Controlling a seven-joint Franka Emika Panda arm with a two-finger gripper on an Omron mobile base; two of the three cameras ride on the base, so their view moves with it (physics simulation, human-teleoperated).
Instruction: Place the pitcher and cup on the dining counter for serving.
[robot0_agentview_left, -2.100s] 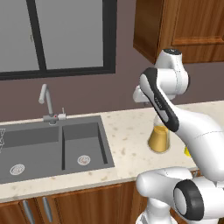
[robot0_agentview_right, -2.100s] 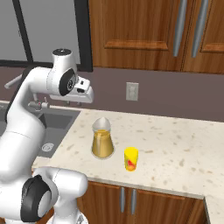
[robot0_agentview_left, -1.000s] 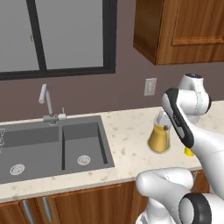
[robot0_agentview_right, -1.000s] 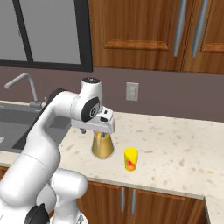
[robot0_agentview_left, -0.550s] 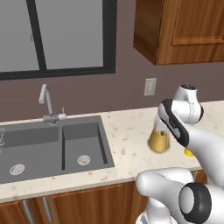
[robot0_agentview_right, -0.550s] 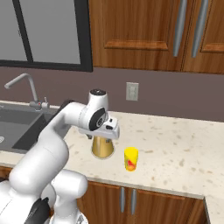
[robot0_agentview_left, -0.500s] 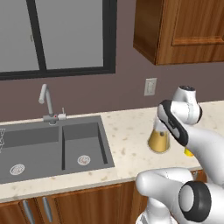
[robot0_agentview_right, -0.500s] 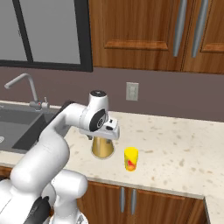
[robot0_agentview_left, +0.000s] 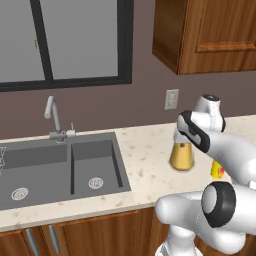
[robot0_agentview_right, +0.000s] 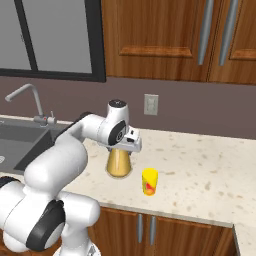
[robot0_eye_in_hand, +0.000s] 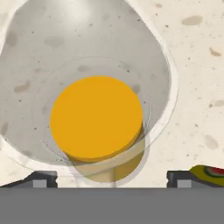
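the jaws are closed on the pitcher (robot0_eye_in_hand: 96, 118), their 2 tips (robot0_eye_in_hand: 41, 179) flanking its round top. the pitcher hangs upright just above the desk (robot0_agentview_right: 210, 165) right of the sink (robot0_agentview_left: 60, 167), the cup (robot0_agentview_right: 149, 181) just beside it.

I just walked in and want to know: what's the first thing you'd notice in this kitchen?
The big white robot arm bending over the speckled counter, its claw gripping the pitcher of orange drink. Beside the pitcher stands a little yellow cup, and a grey sink sits under the window.
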